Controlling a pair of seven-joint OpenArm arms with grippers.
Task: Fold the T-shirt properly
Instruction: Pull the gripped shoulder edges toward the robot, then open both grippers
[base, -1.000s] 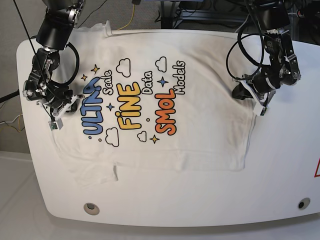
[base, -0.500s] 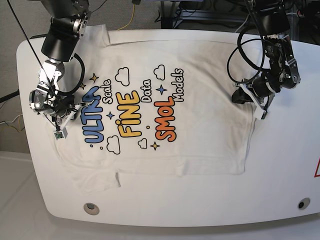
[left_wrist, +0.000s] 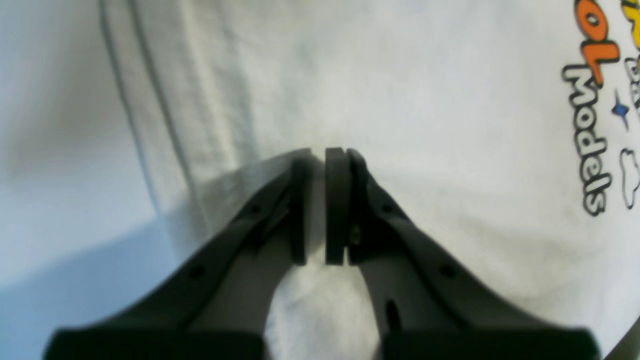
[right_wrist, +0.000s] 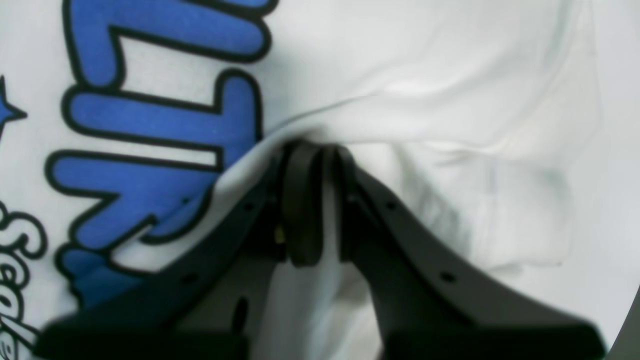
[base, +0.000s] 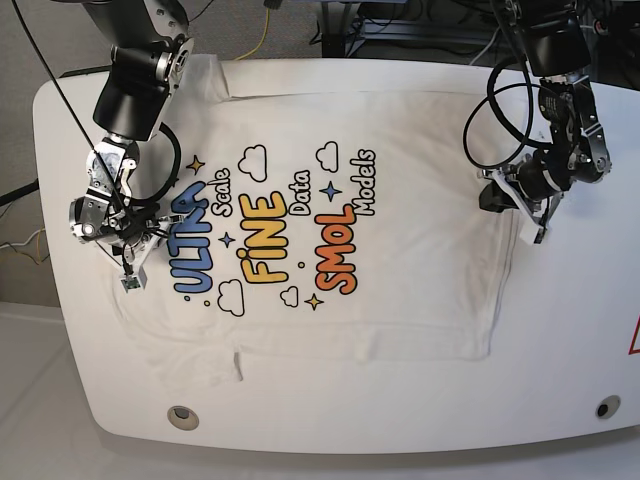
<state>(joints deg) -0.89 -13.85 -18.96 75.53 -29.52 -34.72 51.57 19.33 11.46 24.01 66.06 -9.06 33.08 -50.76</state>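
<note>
The white T-shirt (base: 400, 250) lies spread print-up on the white table (base: 560, 350), its hem toward the base view's right. My left gripper (base: 492, 196) stands at that hem side; in the left wrist view the left gripper (left_wrist: 318, 155) is shut on a pinch of the T-shirt (left_wrist: 450, 100), with the stitched hem to its left. On the base view's left, my right gripper (base: 148, 240) sits beside the blue "ULTRA". Seen from the right wrist, the right gripper (right_wrist: 316, 150) is shut on a raised fold of the T-shirt (right_wrist: 425, 75).
Two round holes (base: 181, 416) (base: 607, 407) sit near the table's front edge. Cables and dark frames (base: 400, 25) lie behind the table. A red mark (base: 633, 340) shows at the right border. Bare table (left_wrist: 50, 100) lies beyond the hem.
Both grippers have moved toward the table's front edge, and the T-shirt has slid with them, a little to the right in the base view.
</note>
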